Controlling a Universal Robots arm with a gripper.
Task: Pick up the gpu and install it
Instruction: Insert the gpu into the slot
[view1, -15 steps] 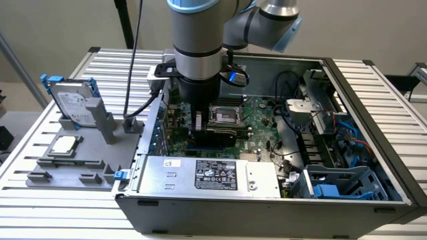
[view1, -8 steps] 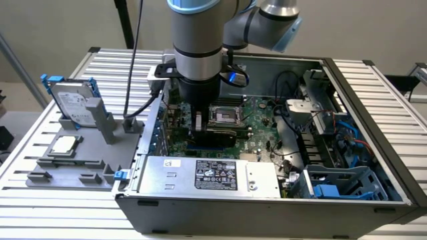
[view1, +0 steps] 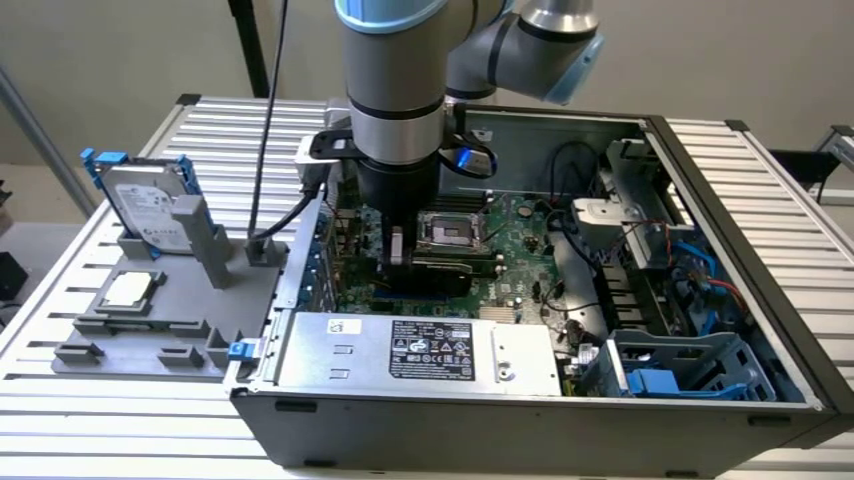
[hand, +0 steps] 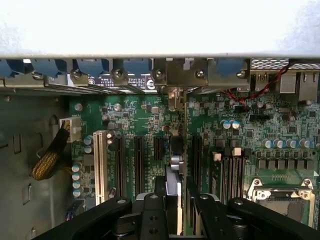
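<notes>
The gpu (hand: 184, 165) stands on edge between the fingers (hand: 150, 210) of the gripper (hand: 177, 212), which are closed on its upper edge; seen from the wrist, the card runs as a thin line down to the motherboard (hand: 150, 130), its silver bracket end (hand: 172, 97) up against the case's rear wall. Black expansion slots (hand: 137, 165) lie on one side of it and memory slots (hand: 227, 175) on the other. In the exterior view the arm (view1: 394, 110) hangs straight down into the open computer case (view1: 721, 200), just beside the CPU socket (view1: 451, 232). Outside the case, on the exterior view's left, a grey fixture (view1: 147, 330) holds a hard drive (view1: 144, 205) upright and a CPU chip (view1: 130, 290) flat.
</notes>
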